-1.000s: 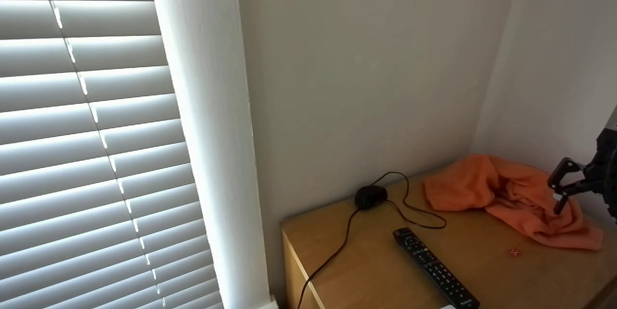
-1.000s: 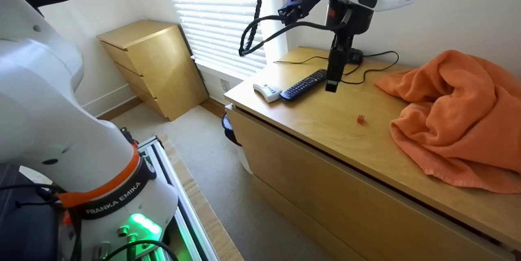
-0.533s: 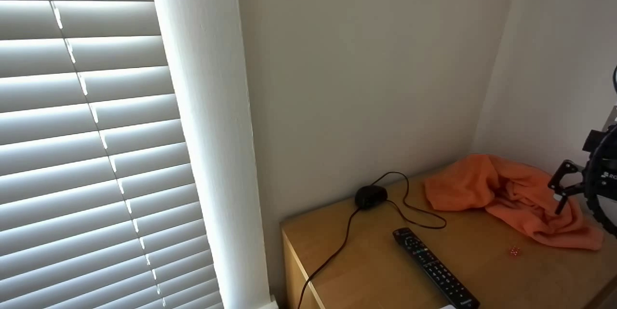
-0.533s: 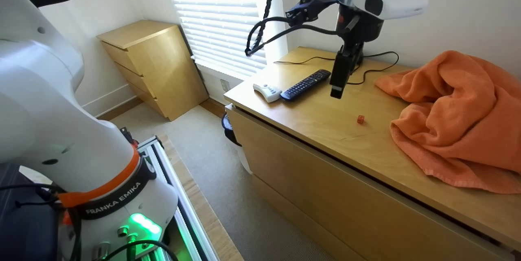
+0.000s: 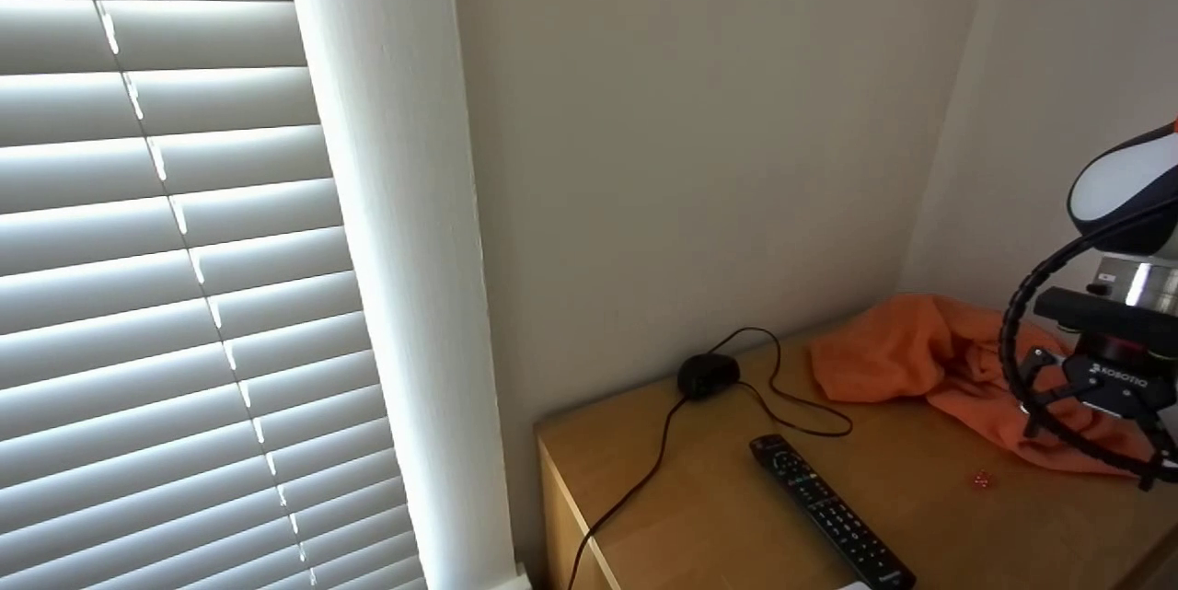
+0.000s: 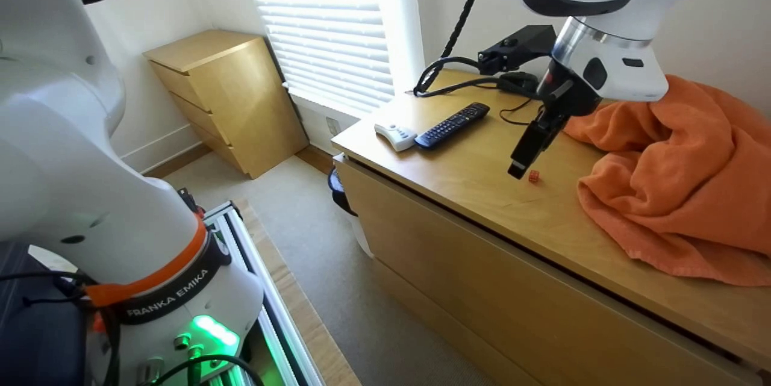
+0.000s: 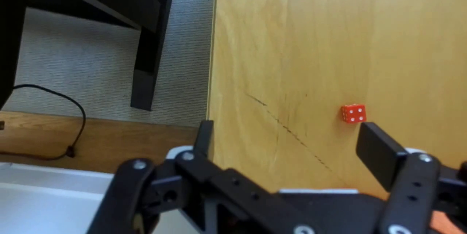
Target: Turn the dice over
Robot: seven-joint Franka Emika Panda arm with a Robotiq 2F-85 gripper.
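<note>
The table is smooth wood with a satin sheen, broken by a thin scratch-like mark close to one edge. The orange towel is soft, matt cloth with a slightly rough nap. Near a front corner, the remote control and the white controller look plastic, the latter smooth. The red die looks like faintly glossy plastic. The fingers are matt; the wrist collar is shiny metal.
</note>
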